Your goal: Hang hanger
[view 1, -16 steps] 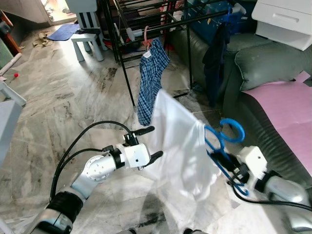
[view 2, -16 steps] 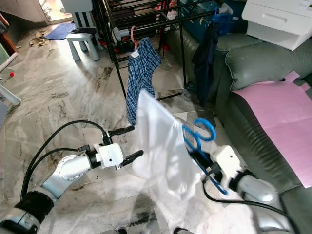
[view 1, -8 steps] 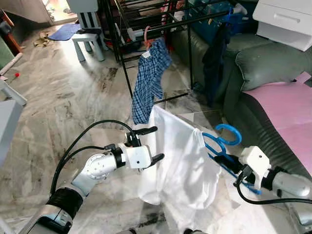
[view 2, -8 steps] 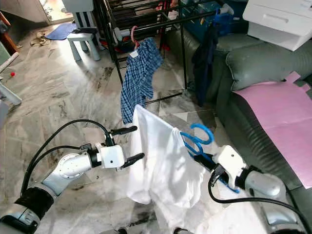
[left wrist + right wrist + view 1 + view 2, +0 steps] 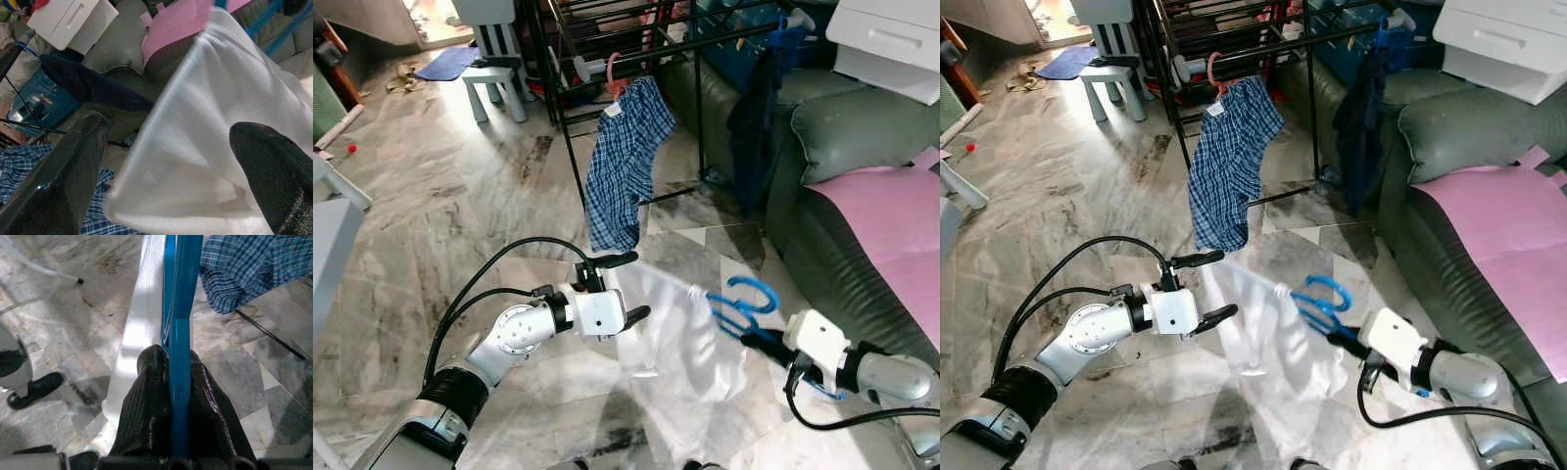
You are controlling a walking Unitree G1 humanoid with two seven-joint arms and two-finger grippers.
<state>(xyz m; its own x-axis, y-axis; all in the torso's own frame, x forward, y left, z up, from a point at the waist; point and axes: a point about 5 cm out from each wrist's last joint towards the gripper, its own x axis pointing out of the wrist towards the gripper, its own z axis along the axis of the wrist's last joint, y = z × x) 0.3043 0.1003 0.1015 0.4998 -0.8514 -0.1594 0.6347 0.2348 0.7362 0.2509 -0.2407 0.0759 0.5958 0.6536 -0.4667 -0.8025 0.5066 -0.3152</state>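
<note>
We clamp our right gripper (image 5: 178, 396) on the blue hanger (image 5: 742, 304) so its white shirt (image 5: 680, 328) hangs free; our left gripper (image 5: 626, 286), spread open beside the shirt, steadies nothing; the drying rack (image 5: 685, 44) stands beyond.

What you cannot see fully: hidden, cut off and blurred parts

The white garment (image 5: 680, 338) leaves most of the blue hanger (image 5: 744, 299) uncovered, so you see its hook and bars. In the right wrist view, the black fingers (image 5: 149, 421) of the right gripper (image 5: 1344, 336) leave the hanger's bar in sight where they clamp it. The drying rack (image 5: 607, 59) is cut by the top edge, so its upper rails are out of sight. The dark garment (image 5: 754, 117) hides its own hanger. The left wrist view is blurred, and the finger (image 5: 63, 176) of the left gripper (image 5: 622, 286) runs out at the bottom corner. The sofa (image 5: 862, 196) is cut by the right edge.
</note>
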